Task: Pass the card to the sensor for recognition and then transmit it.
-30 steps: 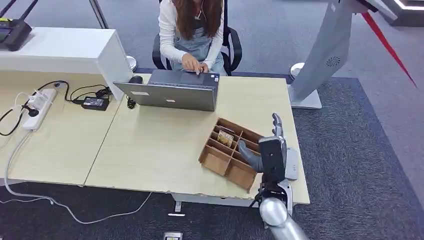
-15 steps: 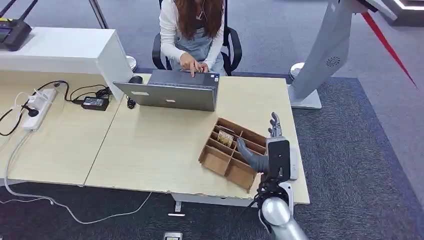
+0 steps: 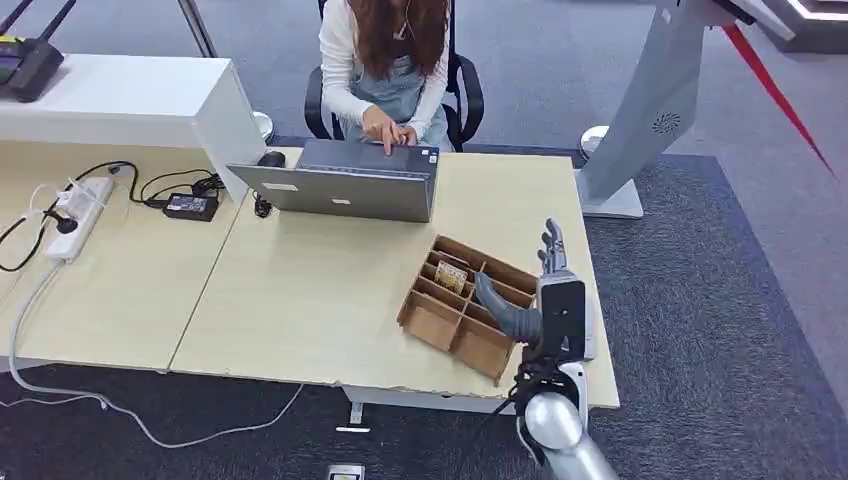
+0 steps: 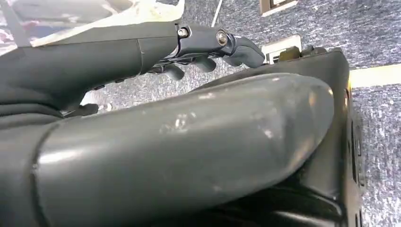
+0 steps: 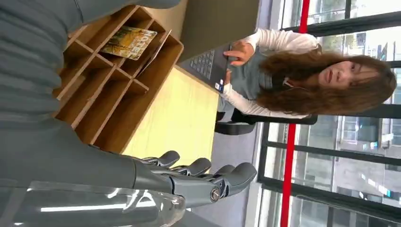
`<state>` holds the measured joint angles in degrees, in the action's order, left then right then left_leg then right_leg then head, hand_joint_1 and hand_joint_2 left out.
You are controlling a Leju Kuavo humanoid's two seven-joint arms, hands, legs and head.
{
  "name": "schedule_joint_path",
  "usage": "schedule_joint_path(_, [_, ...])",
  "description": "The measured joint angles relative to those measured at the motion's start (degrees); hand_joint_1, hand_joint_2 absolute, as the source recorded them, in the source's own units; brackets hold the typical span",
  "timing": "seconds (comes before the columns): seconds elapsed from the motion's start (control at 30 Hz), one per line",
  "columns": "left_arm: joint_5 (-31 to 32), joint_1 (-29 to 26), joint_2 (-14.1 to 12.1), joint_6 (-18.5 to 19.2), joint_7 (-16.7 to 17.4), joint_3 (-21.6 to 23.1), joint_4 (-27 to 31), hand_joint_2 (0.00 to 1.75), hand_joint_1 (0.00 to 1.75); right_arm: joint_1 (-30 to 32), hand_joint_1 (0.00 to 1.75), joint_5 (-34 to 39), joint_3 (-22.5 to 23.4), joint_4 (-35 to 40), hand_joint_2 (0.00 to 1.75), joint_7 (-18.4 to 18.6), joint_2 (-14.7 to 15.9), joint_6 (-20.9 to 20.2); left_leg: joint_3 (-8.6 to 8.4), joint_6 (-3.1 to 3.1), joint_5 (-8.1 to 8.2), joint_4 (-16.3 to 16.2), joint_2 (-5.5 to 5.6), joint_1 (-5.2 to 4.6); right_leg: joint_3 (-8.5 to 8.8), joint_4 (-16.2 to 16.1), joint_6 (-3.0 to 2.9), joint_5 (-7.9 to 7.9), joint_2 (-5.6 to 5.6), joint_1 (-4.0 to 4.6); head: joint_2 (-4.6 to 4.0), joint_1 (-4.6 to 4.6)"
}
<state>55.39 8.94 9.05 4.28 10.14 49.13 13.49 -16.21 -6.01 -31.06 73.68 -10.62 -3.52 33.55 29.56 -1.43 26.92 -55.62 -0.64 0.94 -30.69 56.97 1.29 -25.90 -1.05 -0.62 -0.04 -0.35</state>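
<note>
A picture card [image 3: 451, 277] lies in a far compartment of the wooden divided tray [image 3: 432, 322] at the table's right end. My right hand [image 3: 548, 300] hovers over the tray's right side, fingers stretched away from me and thumb spread, holding nothing. In the right wrist view the card [image 5: 130, 41] leans in its compartment of the tray [image 5: 101, 101], apart from my extended fingers [image 5: 198, 171]. A flat grey device [image 3: 590, 338] lies on the table just under that hand. My left hand [image 4: 198, 42] hangs beside my body above the carpet, fingers loosely extended and empty.
A person [image 3: 385, 60] sits across the table typing on a grey laptop [image 3: 345, 185]. A power strip [image 3: 78, 215], cables and a black adapter [image 3: 190, 206] lie at the left. A grey kiosk stand [image 3: 645, 110] rises beyond the table's right end.
My right hand has drifted a little to the right and turned more edge-on over the tray. The person's hand shifted on the laptop keyboard. The card has stayed put.
</note>
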Motion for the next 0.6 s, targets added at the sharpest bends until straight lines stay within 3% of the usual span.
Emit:
schedule_joint_path(0.37, [-0.13, -0.02, 0.0, -0.02, -0.11, 0.0, 0.0, 0.0, 0.0, -0.01, 0.0, 0.33, 0.0, 0.35, 1.75, -0.39, -0.02, 0.13, 0.0, 0.0, 0.0, 0.0, 0.0, 0.0, 0.0, 0.0, 0.0, 0.0, 0.0, 0.0, 0.0, 0.0])
schedule_joint_path(0.6, [-0.15, -0.01, 0.0, -0.02, -0.28, -0.02, 0.0, 0.0, 0.0, -0.01, 0.0, 4.26, 0.0, 0.48, 1.75, -2.16, -0.02, -0.28, 0.0, 0.0, 0.0, 0.0, 0.0, 0.0, -0.01, 0.0, 0.0, 0.0, 0.0, 0.0, 0.0, 0.0])
